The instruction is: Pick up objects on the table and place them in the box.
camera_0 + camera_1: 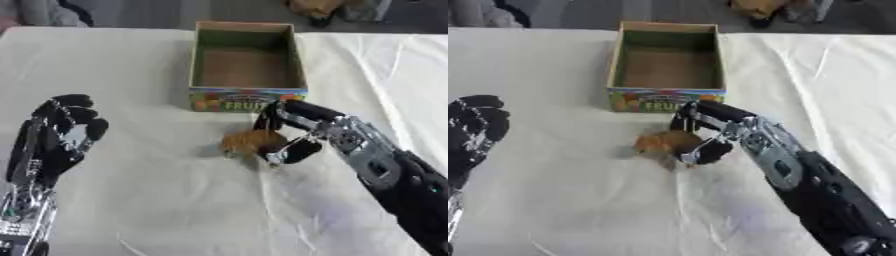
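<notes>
1. The right hand (293, 135) reaches in from the lower right, its fingers and thumb curled around a small, rounded golden-brown object (249, 141), fingers over the top and thumb (297, 150) below. It appears to have the object pinched; whether the object has left the cloth I cannot tell.
2. That object lies just in front of the open cardboard box with a colourful fruit-printed front (248, 99), near its front wall and slightly right of the wall's middle. The box looks empty.
3. The move to come turns on this: the box opening lies directly beyond the hand, so the object must rise over the front wall and travel away.
4. The left hand (57, 135) rests open well to the left of the box, fingers up, farther from the object.
5. The white cloth-covered table (131, 200) offers open room in front and at the sides of the box.
</notes>
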You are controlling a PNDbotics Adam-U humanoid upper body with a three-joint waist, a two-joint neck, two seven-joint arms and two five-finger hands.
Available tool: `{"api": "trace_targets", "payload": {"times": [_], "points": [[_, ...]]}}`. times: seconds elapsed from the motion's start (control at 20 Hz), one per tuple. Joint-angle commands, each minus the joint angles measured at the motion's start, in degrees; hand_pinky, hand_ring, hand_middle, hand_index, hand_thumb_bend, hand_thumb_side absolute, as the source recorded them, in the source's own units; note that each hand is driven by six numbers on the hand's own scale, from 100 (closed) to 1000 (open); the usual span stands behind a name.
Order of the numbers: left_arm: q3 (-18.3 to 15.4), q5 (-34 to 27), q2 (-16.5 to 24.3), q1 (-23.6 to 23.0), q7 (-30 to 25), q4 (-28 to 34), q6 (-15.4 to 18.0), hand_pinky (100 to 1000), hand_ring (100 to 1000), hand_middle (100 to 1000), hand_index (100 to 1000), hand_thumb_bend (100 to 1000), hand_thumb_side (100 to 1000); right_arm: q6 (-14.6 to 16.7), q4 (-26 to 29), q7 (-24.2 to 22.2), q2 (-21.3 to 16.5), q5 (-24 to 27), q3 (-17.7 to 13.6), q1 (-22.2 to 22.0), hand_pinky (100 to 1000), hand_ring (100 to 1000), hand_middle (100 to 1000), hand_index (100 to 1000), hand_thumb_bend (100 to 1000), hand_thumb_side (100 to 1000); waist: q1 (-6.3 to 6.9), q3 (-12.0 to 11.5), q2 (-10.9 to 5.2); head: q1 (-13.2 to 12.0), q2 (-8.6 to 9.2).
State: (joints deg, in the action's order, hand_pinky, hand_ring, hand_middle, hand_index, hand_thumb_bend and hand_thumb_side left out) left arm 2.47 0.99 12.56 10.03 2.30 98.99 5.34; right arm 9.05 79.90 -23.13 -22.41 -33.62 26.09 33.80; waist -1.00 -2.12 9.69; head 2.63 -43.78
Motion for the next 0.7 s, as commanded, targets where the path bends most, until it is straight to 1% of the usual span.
{"api": "trace_targets", "payload": {"times": [0.05, 0.3, 0.35, 0.4, 0.45, 0.55, 0.7], "points": [[0.0, 0.0, 0.6, 0.5, -0.1, 1.2, 0.2, 640, 612, 597, 687, 808, 476, 0.6, 0.7, 0.1, -0.5, -2.0, -0.1, 1.2, 608, 583, 566, 702, 241, 126, 0.09, 0.0, -0.7, 0.1, -0.33], [0.0, 0.0, 0.6, 0.4, -0.2, 1.2, 0.2, 640, 611, 597, 687, 808, 476, 1.4, 0.5, -1.4, -0.5, -4.2, 0.2, 1.2, 597, 564, 543, 693, 240, 112, 0.0, 0.0, -0.72, 0.0, -0.33], [0.0, 0.0, 0.6, 0.4, -0.2, 1.2, 0.2, 640, 611, 597, 688, 803, 473, 1.6, 0.5, -1.7, -0.4, -4.5, 0.2, 1.2, 581, 550, 528, 678, 270, 100, 0.0, 0.0, -0.73, 0.0, -0.33], [0.0, 0.1, 0.6, 0.4, -0.2, 1.2, 0.1, 640, 611, 597, 688, 808, 476, 1.8, 0.4, -2.1, -0.4, -4.8, 0.2, 1.2, 564, 534, 511, 665, 219, 100, -0.01, 0.0, -0.73, 0.0, -0.33], [0.0, 0.1, 0.6, 0.4, -0.3, 1.2, 0.1, 640, 611, 598, 689, 807, 477, 2.0, 0.3, -2.3, -0.4, -5.0, 0.2, 1.2, 536, 507, 483, 647, 205, 100, -0.02, 0.0, -0.73, 0.1, -0.33], [0.0, 0.1, 0.6, 0.4, -0.3, 1.2, 0.2, 640, 611, 598, 689, 807, 476, 2.1, 0.3, -2.5, -0.4, -5.4, 0.2, 1.3, 499, 465, 438, 595, 182, 100, -0.03, 0.0, -0.73, 0.1, -0.33], [0.0, 0.1, 0.6, 0.4, -0.3, 1.2, 0.2, 641, 610, 598, 689, 807, 476, 2.1, 0.5, -2.1, -0.5, -5.6, -0.1, 1.4, 463, 414, 381, 537, 183, 100, -0.04, 0.1, -0.76, 0.0, -0.33]]}}
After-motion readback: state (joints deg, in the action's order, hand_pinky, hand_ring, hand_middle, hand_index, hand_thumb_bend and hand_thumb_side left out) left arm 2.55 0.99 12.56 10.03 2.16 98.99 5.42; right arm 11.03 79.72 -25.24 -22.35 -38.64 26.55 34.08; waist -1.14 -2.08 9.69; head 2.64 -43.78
